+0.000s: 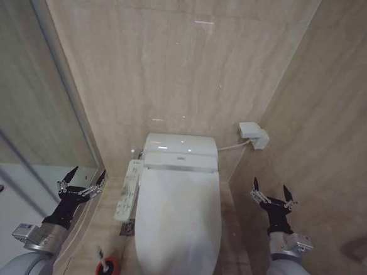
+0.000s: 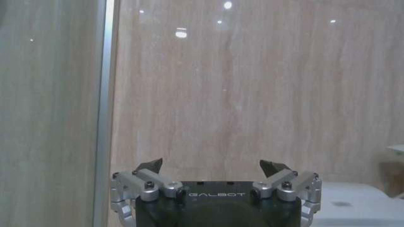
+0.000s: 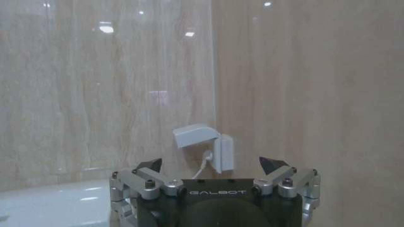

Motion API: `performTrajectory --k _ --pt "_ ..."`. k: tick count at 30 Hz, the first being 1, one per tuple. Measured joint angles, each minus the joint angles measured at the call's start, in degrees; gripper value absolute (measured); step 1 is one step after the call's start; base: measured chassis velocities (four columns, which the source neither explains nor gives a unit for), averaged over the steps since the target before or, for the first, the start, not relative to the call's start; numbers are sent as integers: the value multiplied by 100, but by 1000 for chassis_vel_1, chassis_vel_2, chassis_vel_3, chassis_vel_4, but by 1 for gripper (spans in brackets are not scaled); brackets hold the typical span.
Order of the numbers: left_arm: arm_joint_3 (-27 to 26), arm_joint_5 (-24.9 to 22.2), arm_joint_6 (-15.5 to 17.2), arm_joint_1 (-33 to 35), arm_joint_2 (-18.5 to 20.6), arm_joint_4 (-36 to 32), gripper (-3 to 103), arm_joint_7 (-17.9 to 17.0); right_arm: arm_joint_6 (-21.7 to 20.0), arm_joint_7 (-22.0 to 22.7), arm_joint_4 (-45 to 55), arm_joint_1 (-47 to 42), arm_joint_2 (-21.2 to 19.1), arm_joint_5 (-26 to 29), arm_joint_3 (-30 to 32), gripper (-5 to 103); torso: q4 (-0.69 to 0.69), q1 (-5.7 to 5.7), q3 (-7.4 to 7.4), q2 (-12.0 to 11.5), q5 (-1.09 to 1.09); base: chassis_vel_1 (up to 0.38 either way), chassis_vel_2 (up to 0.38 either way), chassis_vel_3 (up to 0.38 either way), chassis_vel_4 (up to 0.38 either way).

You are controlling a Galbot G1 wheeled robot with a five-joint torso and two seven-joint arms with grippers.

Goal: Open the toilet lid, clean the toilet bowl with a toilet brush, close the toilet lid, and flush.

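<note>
Head camera high above closed toilet lid (image 1: 178,219), looking down, both wrist cameras level, facing back wall (image 1: 170,61).

Right gripper (image 3: 215,166) fingers spread wide before white wall socket (image 3: 205,146) on beige tile

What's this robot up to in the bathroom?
Nothing is being handled yet. The robot faces a toilet whose lid is shut. Its left gripper and right gripper hang open and empty on either side of it. The toilet brush stands in its red cup on the floor, left of the toilet.
</note>
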Motion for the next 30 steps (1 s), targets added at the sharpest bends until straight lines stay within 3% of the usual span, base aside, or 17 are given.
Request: performTrajectory --k 7,10,14,15,16,19,20,23,25,30 --pt "1 0 0 0 0 -1 100 0 0 0 0 2 0 0 0 100 0 1 0 0 7 289 -295 -289 294" --pt "2 0 0 0 0 -1 100 1 0 0 0 -1 0 0 1 100 -3 0 0 0 -2 354 -350 -365 350" --pt "-1 0 -1 0 1 -3 100 -1 0 0 0 -2 1 0 0 100 -2 -2 -2 2 9 371 -366 -352 366" --pt "4 -1 0 0 0 -2 100 2 0 1 1 -2 0 0 1 100 -4 -2 -2 2 -3 344 -385 -371 364" --pt "2 -1 0 0 0 -1 100 -1 0 0 1 -1 1 0 0 100 1 1 0 0 -2 369 -385 -371 352" --pt "1 0 0 1 0 -3 100 0 0 1 0 -3 1 0 0 100 -3 -5 -3 3 11 371 -310 -357 339" --pt "2 0 0 1 -1 -2 100 0 0 1 1 -3 0 0 1 100 -2 -5 -3 4 -5 245 -299 -263 278" --pt "2 0 0 1 -1 -2 100 0 0 1 1 -3 0 0 1 100 -1 -5 -2 3 9 204 -196 -231 187" --pt "2 -1 1 1 -1 -2 100 0 0 0 0 -2 0 0 1 100 0 -4 -2 3 -1 29 -56 -114 82" --pt "2 -1 0 -2 0 -2 100 0 0 1 1 0 0 0 1 100 -1 6 2 -2 2 -21 18 11 -9"
